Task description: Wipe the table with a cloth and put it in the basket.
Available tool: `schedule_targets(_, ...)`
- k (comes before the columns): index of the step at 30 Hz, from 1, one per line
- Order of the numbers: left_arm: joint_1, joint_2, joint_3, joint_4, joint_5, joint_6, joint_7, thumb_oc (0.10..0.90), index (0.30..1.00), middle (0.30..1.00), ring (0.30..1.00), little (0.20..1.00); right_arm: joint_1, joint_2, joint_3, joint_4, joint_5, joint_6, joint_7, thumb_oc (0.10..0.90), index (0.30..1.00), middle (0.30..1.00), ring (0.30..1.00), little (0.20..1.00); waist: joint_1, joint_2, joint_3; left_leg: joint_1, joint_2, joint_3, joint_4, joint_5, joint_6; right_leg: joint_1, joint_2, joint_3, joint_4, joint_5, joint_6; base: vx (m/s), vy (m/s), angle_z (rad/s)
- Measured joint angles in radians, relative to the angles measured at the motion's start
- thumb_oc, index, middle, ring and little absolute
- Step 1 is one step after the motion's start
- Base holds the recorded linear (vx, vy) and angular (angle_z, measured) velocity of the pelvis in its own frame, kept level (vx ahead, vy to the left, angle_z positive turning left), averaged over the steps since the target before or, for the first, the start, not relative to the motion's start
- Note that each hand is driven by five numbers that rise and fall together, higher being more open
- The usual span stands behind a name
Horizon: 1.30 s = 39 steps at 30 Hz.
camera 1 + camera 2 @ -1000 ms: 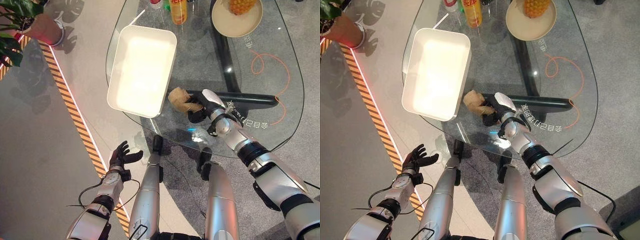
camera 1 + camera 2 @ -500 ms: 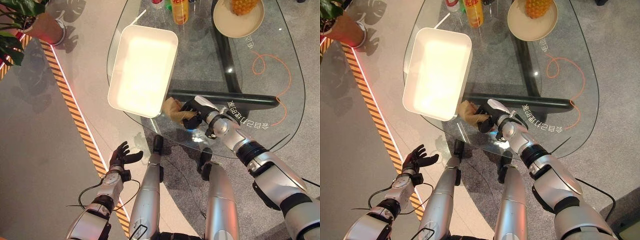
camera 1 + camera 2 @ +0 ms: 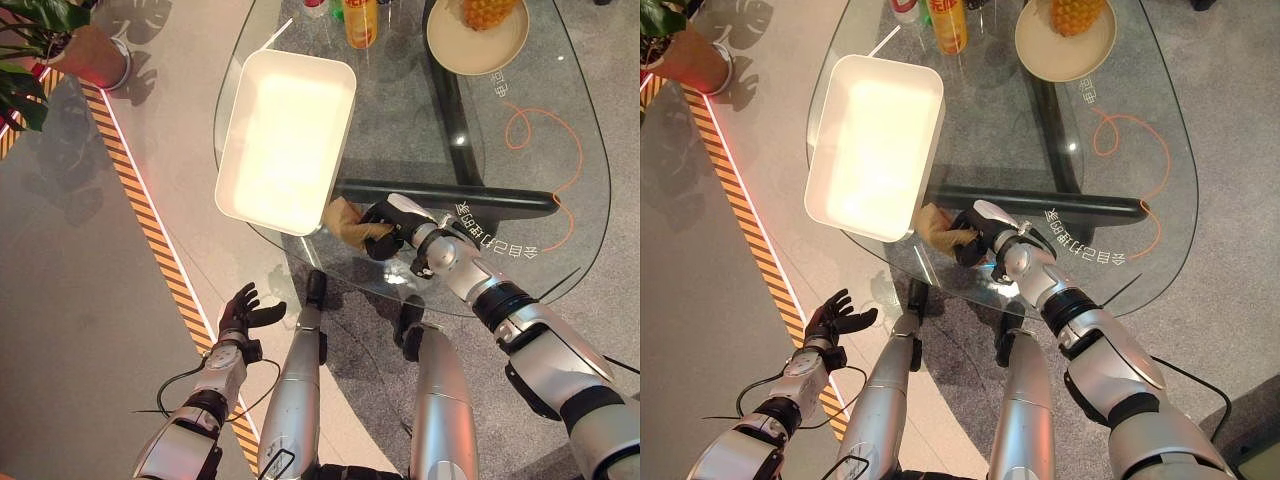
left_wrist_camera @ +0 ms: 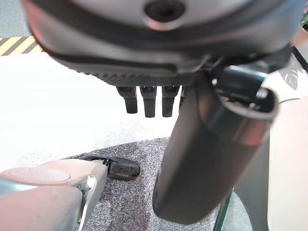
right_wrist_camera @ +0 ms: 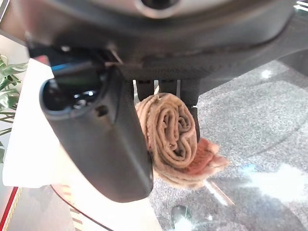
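Note:
A crumpled tan cloth [image 3: 345,221] rests on the glass table [image 3: 560,250] near its front edge, right beside the near corner of the white basket [image 3: 285,140]. My right hand [image 3: 385,216] is shut on the cloth, fingers and thumb curled round the bunched folds [image 5: 169,130]. Off the table at the lower left, over the floor, my left hand [image 3: 240,311] hangs open with nothing in it; its straight fingers [image 4: 147,100] show in the left wrist view.
At the table's far end stand a yellow bottle [image 3: 357,22] and a round plate [image 3: 478,38] with a pineapple. A potted plant [image 3: 60,45] stands on the floor at the left, beside a striped floor line [image 3: 150,230].
My right hand has dragged the cloth a little left and nearer, beside the basket's near corner. The left hand has stayed still.

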Motion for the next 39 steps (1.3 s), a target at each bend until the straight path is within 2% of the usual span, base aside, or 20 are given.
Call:
schedule_targets(4, -0.001, 0.001, 0.0, 0.0, 0.0, 0.0, -0.001, 0.8, 0.9, 0.9, 0.9, 0.9, 0.015, 0.0, 0.0, 0.001, 0.01, -0.009, -0.058, 0.1, 0.3, 0.3, 0.3, 0.2, 0.0, 0.0, 0.0, -0.002, 0.0, 0.0, 0.0, -0.001, 0.001, -0.001, 0.0, 0.0, -0.001, 0.0, 0.0, 0.0, 0.0, 0.0)
schedule_targets(12, -0.001, 0.003, 0.0, 0.0, -0.001, -0.004, 0.0, 0.8, 0.9, 0.9, 0.9, 0.9, 0.061, 0.003, -0.008, -0.005, 0.039, -0.043, -0.292, 0.1, 0.3, 0.3, 0.3, 0.2, -0.004, 0.0, 0.0, -0.027, -0.001, 0.0, 0.003, -0.002, 0.005, -0.018, 0.0, -0.002, -0.013, 0.001, 0.004, 0.0, 0.0, 0.0)
schedule_targets(23, -0.014, 0.024, -0.015, -0.001, -0.024, -0.011, 0.0, 0.8, 0.9, 0.9, 0.9, 0.9, 0.084, 0.002, -0.084, 0.039, 0.041, -0.092, -0.526, 0.1, 0.3, 0.3, 0.3, 0.2, -0.004, -0.006, 0.003, -0.064, -0.021, -0.006, 0.019, -0.002, 0.021, -0.032, -0.015, -0.001, -0.029, 0.011, 0.023, -0.01, -0.004, 0.03)
schedule_targets(29, -0.025, 0.035, -0.031, -0.001, -0.032, -0.012, -0.003, 0.8, 0.9, 0.9, 0.9, 0.9, 0.066, 0.002, -0.176, 0.119, 0.054, -0.14, -0.61, 0.1, 0.3, 0.3, 0.3, 0.2, -0.003, -0.026, 0.008, -0.074, -0.031, -0.006, 0.018, 0.001, 0.029, -0.035, -0.023, 0.0, -0.041, 0.023, 0.039, 0.0, -0.006, 0.02)
schedule_targets(33, -0.027, 0.06, -0.031, 0.0, -0.039, -0.012, -0.006, 0.8, 0.9, 0.9, 0.9, 0.9, 0.025, -0.008, -0.268, 0.212, 0.081, -0.138, -0.692, 0.1, 0.3, 0.3, 0.3, 0.2, -0.003, -0.037, 0.007, -0.074, -0.033, -0.006, 0.018, 0.001, 0.031, -0.031, -0.025, 0.0, -0.049, 0.029, 0.04, 0.0, 0.0, 0.0)
schedule_targets(39, -0.028, 0.082, -0.03, 0.0, -0.039, -0.012, -0.019, 0.8, 0.9, 0.9, 0.9, 0.9, 0.02, -0.109, -0.375, 0.297, 0.148, -0.114, -0.765, 0.1, 0.3, 0.3, 0.3, 0.2, -0.006, -0.04, 0.008, -0.074, -0.035, -0.006, 0.019, 0.002, 0.033, -0.025, -0.025, 0.0, -0.061, 0.036, 0.042, 0.0, -0.005, 0.0)
